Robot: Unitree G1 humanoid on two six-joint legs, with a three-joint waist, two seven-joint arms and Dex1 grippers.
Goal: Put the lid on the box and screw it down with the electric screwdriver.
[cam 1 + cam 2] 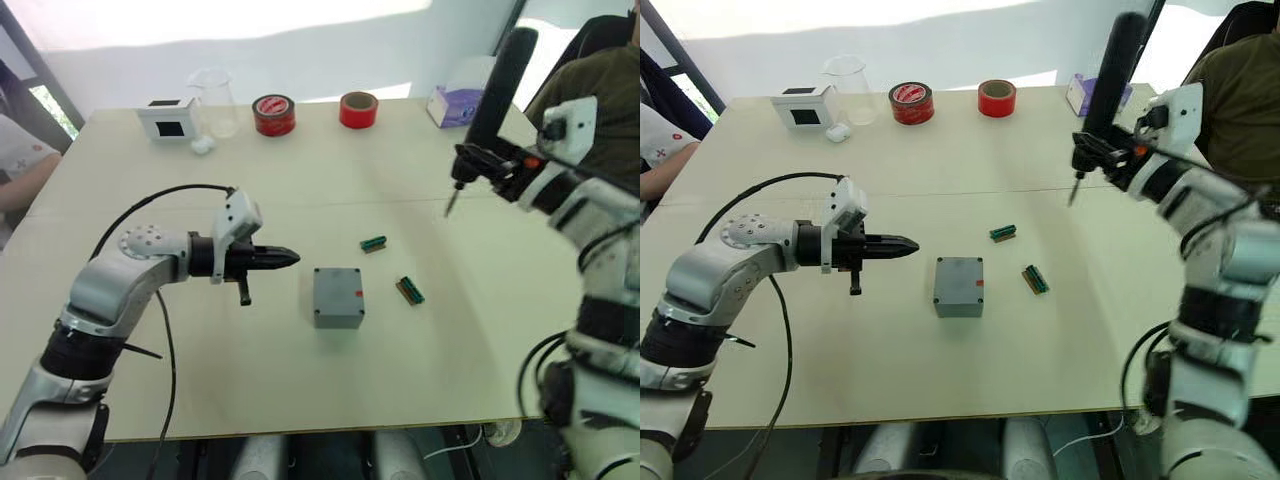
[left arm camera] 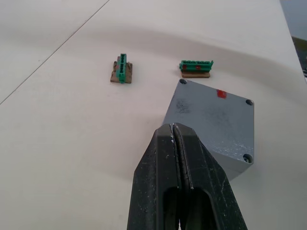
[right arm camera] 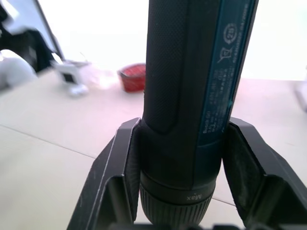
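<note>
The small grey plastic square box [image 1: 338, 297] sits on the wide pale desk [image 1: 300, 390], near the middle. Its flat grey lid [image 2: 216, 115] is already on top, with little round screw holes at the corners and a small red mark near one edge. I cannot tell if any screws are in the holes.

The left claw [image 1: 285, 258] hangs low over the desk, just beside the box on the robot's left, and points at it. Its two black fingers [image 2: 165, 163] are pressed together with nothing between them. It is close to the box but does not touch it.

The right claw [image 1: 1102, 155] is up in the air, well apart from the box, toward the far right of the desk. It is clamped on the long black stick-shaped electric screwdriver [image 1: 1110, 75]. The tool stands almost upright, and its thin metal bit [image 1: 1074, 190] points down at the desk.

Two small green plug pieces [image 1: 373, 243] [image 1: 410, 290] lie on the desk just to the right of the box.

At the far edge of the desk stand a white box with a black screen [image 1: 166, 116], a clear glass beaker [image 1: 216, 100], two red rolls of tape [image 1: 273, 115] [image 1: 358, 109] and a tissue pack [image 1: 455, 103]. A white wall is behind them. A person in a dark green top [image 1: 600, 100] sits at the far right, partly cut off. Another person's arm [image 1: 22, 165] shows at the left edge.
</note>
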